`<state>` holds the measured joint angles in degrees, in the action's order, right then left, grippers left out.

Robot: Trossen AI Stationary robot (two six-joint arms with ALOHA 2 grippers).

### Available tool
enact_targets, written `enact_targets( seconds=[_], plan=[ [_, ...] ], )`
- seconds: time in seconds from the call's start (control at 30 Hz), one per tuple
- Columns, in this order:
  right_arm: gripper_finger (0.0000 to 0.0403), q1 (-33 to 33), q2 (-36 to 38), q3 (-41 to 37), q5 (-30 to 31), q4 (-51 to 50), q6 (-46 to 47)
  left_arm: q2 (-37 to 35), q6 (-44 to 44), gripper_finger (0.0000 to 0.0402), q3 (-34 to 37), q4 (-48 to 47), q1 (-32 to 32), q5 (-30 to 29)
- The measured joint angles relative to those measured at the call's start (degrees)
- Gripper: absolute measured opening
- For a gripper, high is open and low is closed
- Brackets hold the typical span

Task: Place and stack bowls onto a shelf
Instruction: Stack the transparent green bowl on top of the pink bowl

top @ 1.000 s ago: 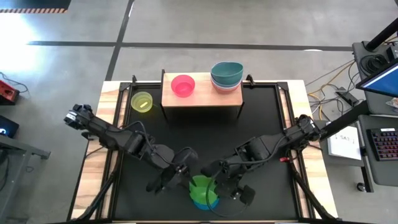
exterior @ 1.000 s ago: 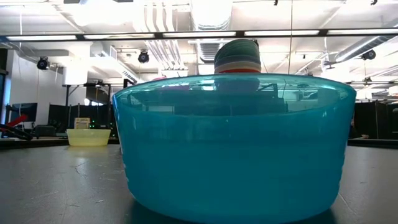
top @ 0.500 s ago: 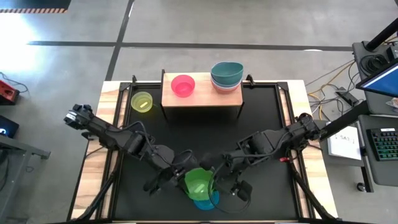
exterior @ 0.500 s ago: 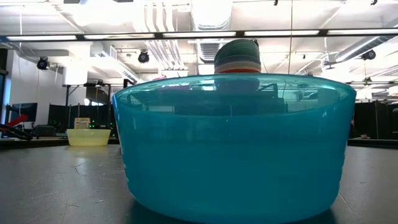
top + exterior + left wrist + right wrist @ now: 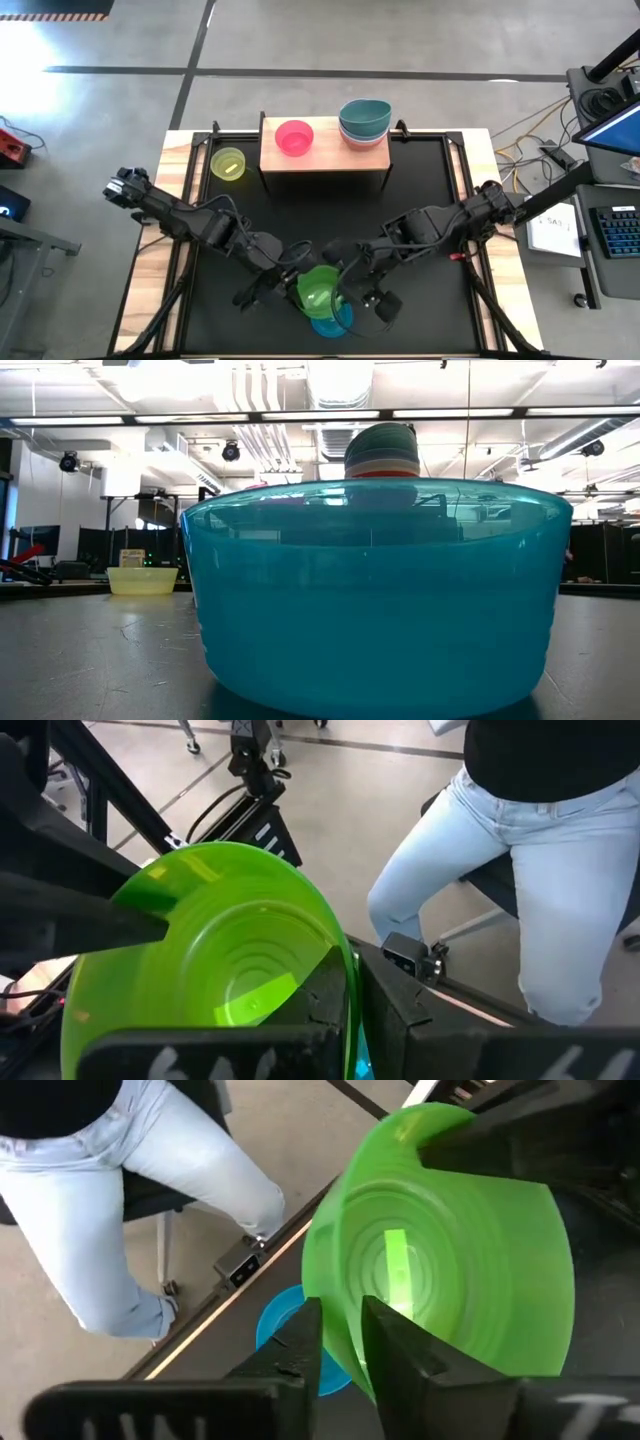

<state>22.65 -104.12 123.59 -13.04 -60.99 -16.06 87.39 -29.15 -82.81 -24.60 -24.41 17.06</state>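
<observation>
Now, from above, the green bowl (image 5: 320,289) has come up off the bright blue bowl (image 5: 331,322), where it sat a moment ago, and has slid a little toward the left arm. Both arms meet at it near the front edge of the black tabletop (image 5: 420,190). The left gripper (image 5: 292,282) and the right gripper (image 5: 352,288) each have a side of its rim. On the shelf (image 5: 322,158) stand the magenta bowl (image 5: 294,136) and a stack with the teal bowl (image 5: 364,116) on top. The yellow-green bowl (image 5: 228,163) sits on the tabletop just beside the shelf.

From table height, the bright blue bowl (image 5: 375,595) fills the picture and has not moved. The stack peeks over it, and the yellow-green bowl (image 5: 142,580) is far off.

From the left wrist, the jaws are narrow and pinch the rim of the green bowl (image 5: 215,955), which is tipped on its side. A person (image 5: 520,860) in pale jeans sits behind.

From the right wrist, the jaws are narrow too, pinching the rim of the green bowl (image 5: 440,1260).

It looks like a lift by both arms together, and the green bowl must go to the shelf.
</observation>
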Motion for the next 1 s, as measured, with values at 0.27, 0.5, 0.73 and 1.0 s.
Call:
enact_targets(
  seconds=[0.27, 0.5, 0.73, 1.0],
  plan=[
    [0.0117, -0.77, 0.03, 3.29, 4.70, -4.51, 3.69, -0.09, -0.28, 0.0001, -1.87, -3.65, 0.20, -3.13],
    [0.0148, -1.70, 0.17, 6.49, 6.12, -8.02, 7.04, -0.20, -0.76, 0.0001, -3.80, -6.82, 1.43, -3.92],
    [0.0160, -2.99, 0.20, 6.62, 8.04, -12.79, 8.76, -0.17, -0.53, 0.0001, -3.80, -8.94, 4.34, -4.19],
    [0.0159, -5.14, 1.30, 6.62, 20.05, -22.31, 11.32, -1.04, -0.72, 0.0001, -3.80, -19.32, 9.90, -18.41]
  ],
)
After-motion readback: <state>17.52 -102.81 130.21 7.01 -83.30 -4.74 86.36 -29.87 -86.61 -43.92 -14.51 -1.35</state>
